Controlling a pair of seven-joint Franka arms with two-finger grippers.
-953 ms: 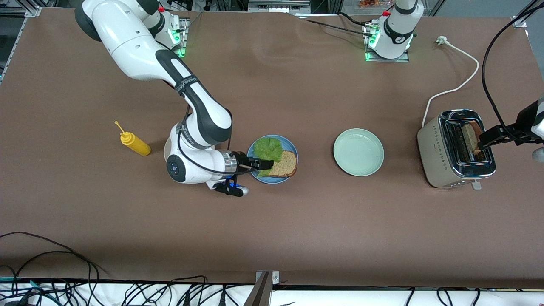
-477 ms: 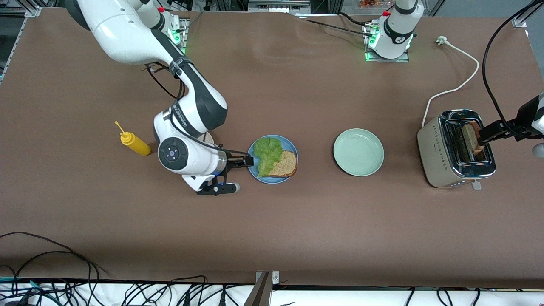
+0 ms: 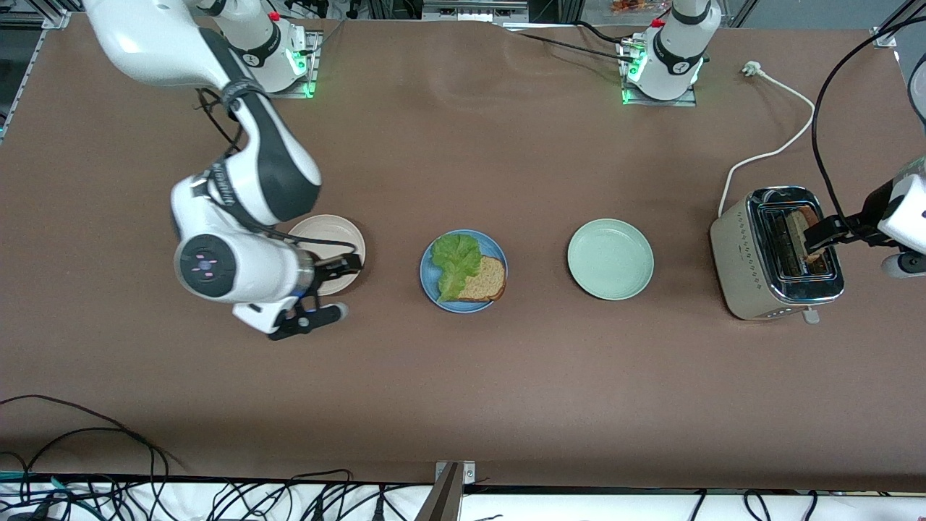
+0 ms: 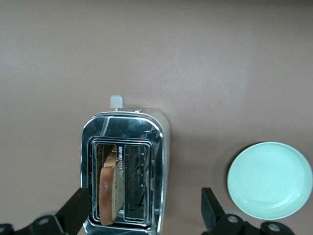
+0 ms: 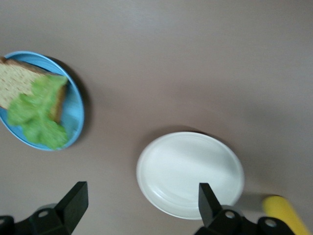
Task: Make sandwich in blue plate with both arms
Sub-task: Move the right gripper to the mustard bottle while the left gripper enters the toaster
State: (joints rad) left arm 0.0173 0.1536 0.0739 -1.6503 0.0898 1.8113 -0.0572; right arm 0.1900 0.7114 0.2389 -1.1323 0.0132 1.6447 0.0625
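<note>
The blue plate (image 3: 428,278) lies mid-table and carries one brown bread slice (image 3: 488,278) with a green lettuce leaf (image 3: 456,260) partly over it. The right wrist view shows the same blue plate (image 5: 74,115), bread slice (image 5: 19,83) and lettuce leaf (image 5: 36,117). My right gripper (image 3: 349,265) (image 5: 142,196) hangs open and empty over the cream-white plate (image 3: 325,233) (image 5: 190,174). A second bread slice (image 3: 804,226) (image 4: 108,188) stands in a slot of the toaster (image 3: 749,264) (image 4: 159,142). My left gripper (image 3: 821,239) (image 4: 143,200) is open above the toaster top, one finger on each side, touching nothing.
A pale green plate (image 3: 610,259) (image 4: 269,180) sits between the blue plate and the toaster. The toaster's white cord (image 3: 778,148) runs toward the left arm's base. A yellow squeeze bottle (image 5: 283,213) lies beside the cream-white plate, hidden under the right arm in the front view.
The right arm has drawn back from the blue plate toward its own end of the table and now hovers over the cream-white plate. The left gripper has shifted slightly over the toaster.
</note>
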